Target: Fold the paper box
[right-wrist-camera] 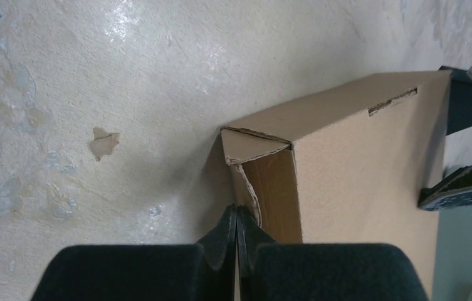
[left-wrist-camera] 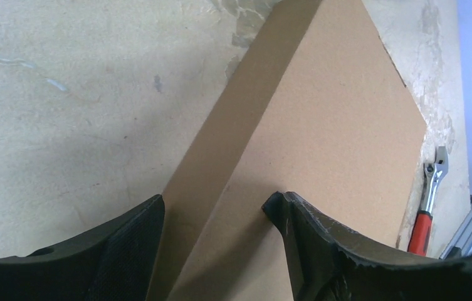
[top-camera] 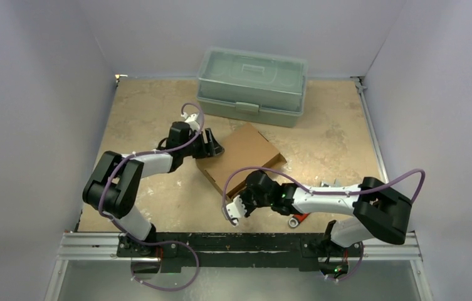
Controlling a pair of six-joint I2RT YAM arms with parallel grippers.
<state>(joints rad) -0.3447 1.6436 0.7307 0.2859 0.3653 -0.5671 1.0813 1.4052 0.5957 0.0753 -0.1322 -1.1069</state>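
Note:
The paper box (top-camera: 246, 150), plain brown cardboard folded into a shallow closed shape, lies at an angle mid-table. My left gripper (top-camera: 214, 149) is at its left corner. In the left wrist view the gripper (left-wrist-camera: 214, 204) is open and straddles the box's (left-wrist-camera: 321, 125) upper edge, one finger beside the side wall and one over the top face. My right gripper (top-camera: 251, 183) is at the near end. In the right wrist view its jaws (right-wrist-camera: 236, 210) are shut, tips touching a loose side flap (right-wrist-camera: 246, 188) at the box's (right-wrist-camera: 358, 144) open corner.
A grey-green plastic toolbox (top-camera: 252, 84) stands at the back, just behind the box. A red-handled wrench (top-camera: 297, 219) (left-wrist-camera: 424, 213) lies near the front edge under the right arm. Walls close in on three sides.

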